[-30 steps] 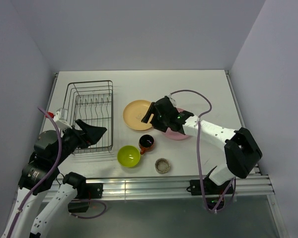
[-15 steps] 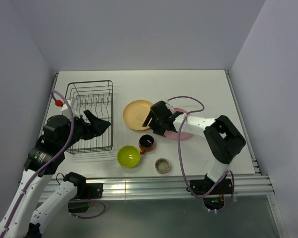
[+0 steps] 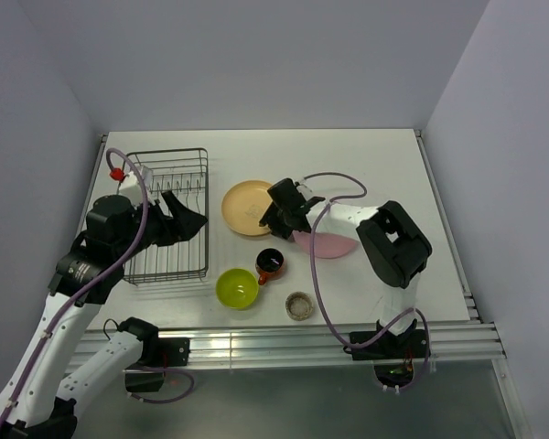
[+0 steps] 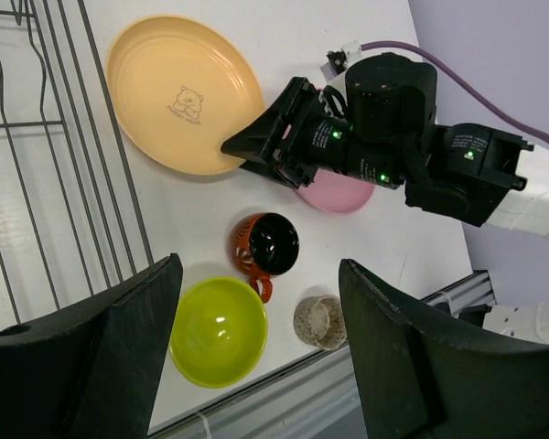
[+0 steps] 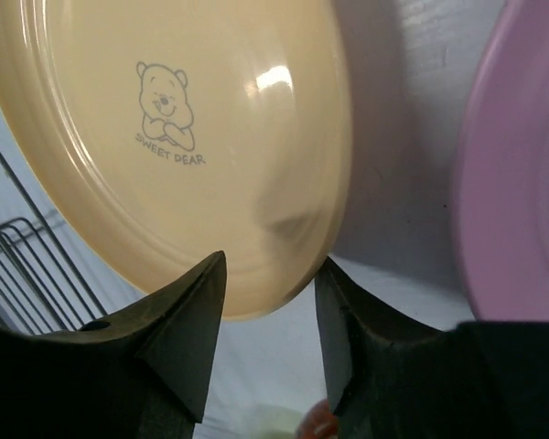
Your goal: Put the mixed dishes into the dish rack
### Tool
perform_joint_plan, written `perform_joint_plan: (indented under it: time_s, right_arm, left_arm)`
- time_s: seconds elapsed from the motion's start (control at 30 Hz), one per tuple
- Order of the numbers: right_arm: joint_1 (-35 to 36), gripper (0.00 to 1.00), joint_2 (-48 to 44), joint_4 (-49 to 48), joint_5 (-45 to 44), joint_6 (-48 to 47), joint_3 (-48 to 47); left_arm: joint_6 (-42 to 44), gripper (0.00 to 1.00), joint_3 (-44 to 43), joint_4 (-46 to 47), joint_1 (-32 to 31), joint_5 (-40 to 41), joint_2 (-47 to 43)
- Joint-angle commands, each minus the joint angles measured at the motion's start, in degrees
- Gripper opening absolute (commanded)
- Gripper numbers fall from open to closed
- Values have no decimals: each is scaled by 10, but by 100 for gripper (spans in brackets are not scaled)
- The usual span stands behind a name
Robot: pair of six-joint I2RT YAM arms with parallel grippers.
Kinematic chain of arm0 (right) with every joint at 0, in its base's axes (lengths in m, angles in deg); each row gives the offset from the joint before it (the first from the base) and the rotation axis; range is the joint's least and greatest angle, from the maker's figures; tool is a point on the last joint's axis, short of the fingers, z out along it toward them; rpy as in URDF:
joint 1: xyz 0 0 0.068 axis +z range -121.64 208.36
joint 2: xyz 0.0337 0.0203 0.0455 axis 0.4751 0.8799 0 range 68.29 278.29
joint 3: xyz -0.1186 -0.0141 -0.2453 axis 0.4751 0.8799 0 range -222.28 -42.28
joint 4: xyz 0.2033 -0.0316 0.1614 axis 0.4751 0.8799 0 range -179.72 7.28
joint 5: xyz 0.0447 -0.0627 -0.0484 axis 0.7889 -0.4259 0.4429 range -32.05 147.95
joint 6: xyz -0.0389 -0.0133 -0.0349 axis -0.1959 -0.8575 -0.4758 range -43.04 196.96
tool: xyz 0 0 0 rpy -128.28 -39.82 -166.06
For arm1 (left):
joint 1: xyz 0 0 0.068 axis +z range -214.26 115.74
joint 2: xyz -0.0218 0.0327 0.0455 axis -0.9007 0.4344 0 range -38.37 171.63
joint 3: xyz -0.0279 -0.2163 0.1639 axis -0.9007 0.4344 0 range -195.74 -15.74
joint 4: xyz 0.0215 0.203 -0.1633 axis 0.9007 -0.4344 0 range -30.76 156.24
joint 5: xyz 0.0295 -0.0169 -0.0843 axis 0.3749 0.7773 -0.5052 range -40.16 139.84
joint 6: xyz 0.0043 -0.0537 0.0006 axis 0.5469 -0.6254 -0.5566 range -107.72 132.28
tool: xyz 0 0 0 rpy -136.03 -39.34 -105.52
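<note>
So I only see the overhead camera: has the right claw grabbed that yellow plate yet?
Observer: Not yet. Its wrist camera shows the right claw open around the edge of the yellow plate.
Operator: Is the plate plain?
Observer: No, a little bear is printed on it, above the words SWEET DEAR.
Operator: And the left claw?
Observer: On its own camera the left claw is open too, and empty.

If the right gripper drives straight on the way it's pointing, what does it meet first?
The yellow-orange plate. Its near rim lies directly ahead of the right gripper, in the gap between the open jaws. Whether they touch it yet is unclear.
</note>
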Motion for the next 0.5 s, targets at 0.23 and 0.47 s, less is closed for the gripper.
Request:
perform_joint_plan:
  time_s: [0.23,0.47]
  right_arm:
    - [-5,13,29,34,-40,6,-68]
    - [-6,0,28,57,-57,-20,-79]
  left_arm:
    - [65,77,-52,23,-32,34,61]
    - [87,78,-62,26,-84,88,107]
